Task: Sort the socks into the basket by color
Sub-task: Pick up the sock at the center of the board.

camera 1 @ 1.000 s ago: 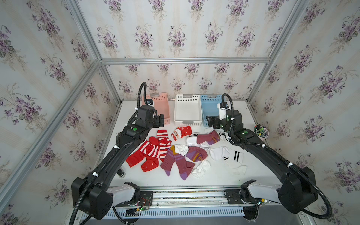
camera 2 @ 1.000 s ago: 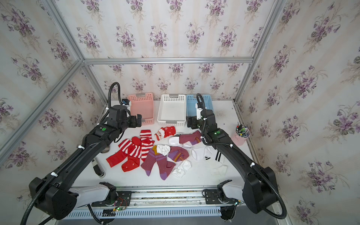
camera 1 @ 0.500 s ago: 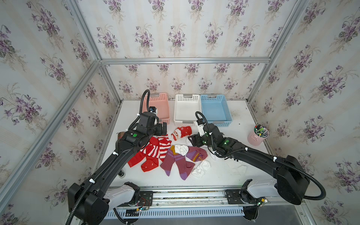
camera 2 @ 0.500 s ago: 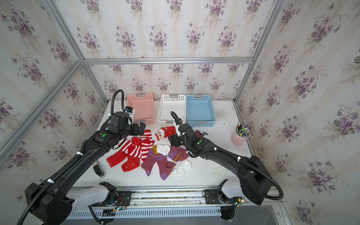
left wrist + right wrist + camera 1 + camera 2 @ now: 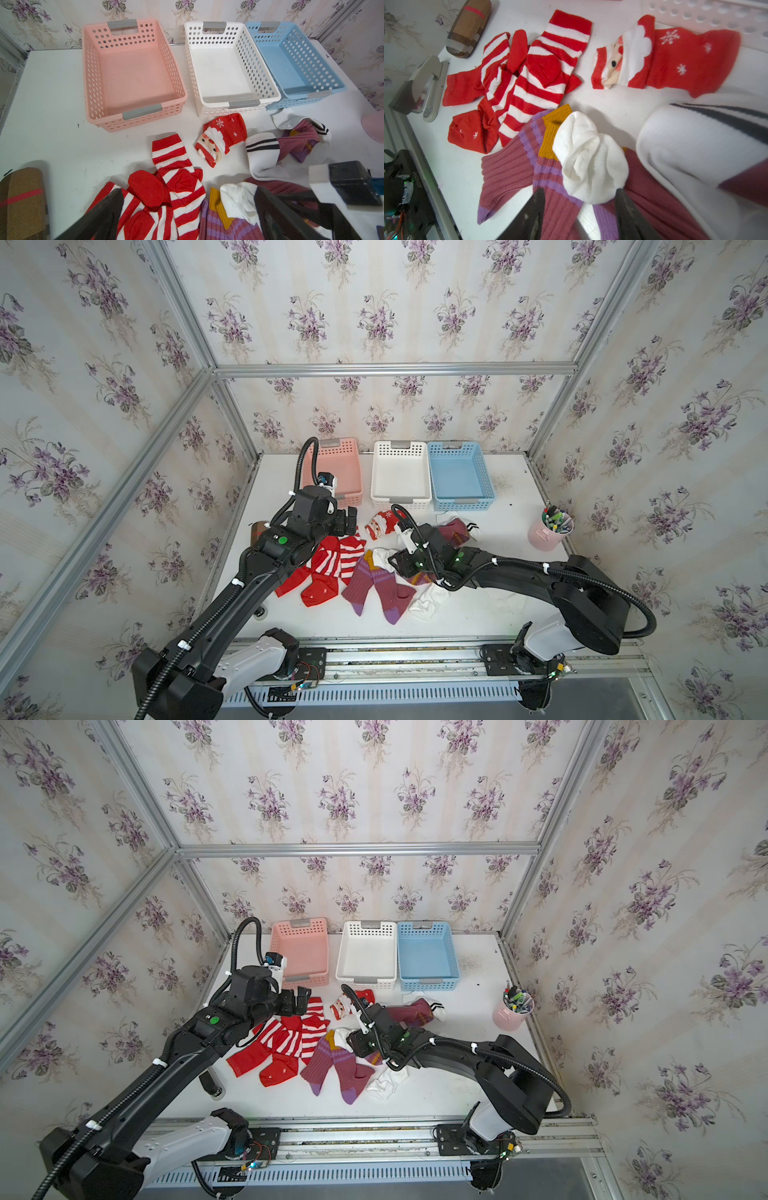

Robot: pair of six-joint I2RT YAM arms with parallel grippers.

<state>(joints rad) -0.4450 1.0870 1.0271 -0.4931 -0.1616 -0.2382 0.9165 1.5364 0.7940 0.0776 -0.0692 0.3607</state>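
Note:
Socks lie piled mid-table: red striped socks (image 5: 349, 556), a Santa-face sock (image 5: 380, 524), maroon-purple socks (image 5: 374, 585) and a bunched white sock (image 5: 589, 158). A black-banded white sock (image 5: 261, 149) lies beside them. My right gripper (image 5: 579, 193) is low over the pile, open, its fingers astride the maroon sock, with the white bunch's end between the tips. My left gripper (image 5: 187, 207) hovers wide open over the striped socks, holding nothing. Pink (image 5: 351, 448), white (image 5: 401, 445) and blue (image 5: 457, 445) baskets stand at the back, nothing in them.
A brown plaid case (image 5: 259, 529) lies at the left table edge, and a grey stapler-like object (image 5: 212, 1085) sits nearer the front. A pink cup of pens (image 5: 550, 531) stands at the right edge. More white (image 5: 428, 601) and maroon (image 5: 455, 529) socks flank my right arm.
My right arm swung from beside the blue basket to the pile's middle and dropped over the white bunch, its jaws narrowing. My left gripper shifted slightly nearer the striped socks.

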